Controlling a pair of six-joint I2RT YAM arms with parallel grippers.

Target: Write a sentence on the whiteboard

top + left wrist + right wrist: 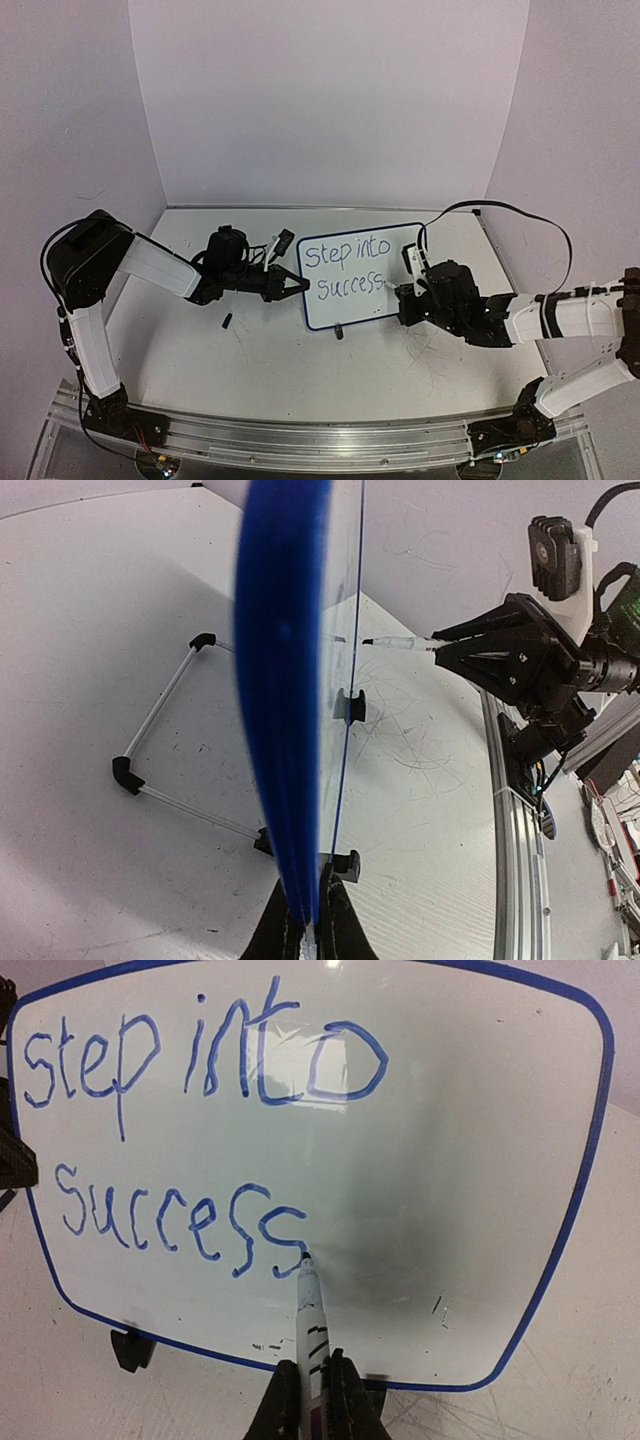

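1. Whiteboard [345,312] stands upright near the middle of the table [260,370], between the two arms. Its written face is turned toward the right arm.
2. It is a small white board with a thin blue rounded frame. In the left wrist view it is seen edge-on.
3. On the whiteboard the sentence [165,1222] runs in blue handwriting on two lines, "step into" above and "success" below. It fills the left part of the face, and the right part is bare.
4. A wire stand [160,695] props the board from behind, and small black feet [350,708] sit under its lower edge.
5. The left gripper [298,285] has its fingers [335,935] pressed together on the blue frame at the board's side edge.
6. The right gripper [312,1400] is clamped around a white marker [310,1310], which points forward at the board.
7. The marker's dark tip touches the surface at the tail of the last "s" in "success".
8. A small black piece [227,321] lies on the table below the left gripper, apart from the board.
9. A metal rail [320,437] runs along the near edge of the table and carries both arm bases.
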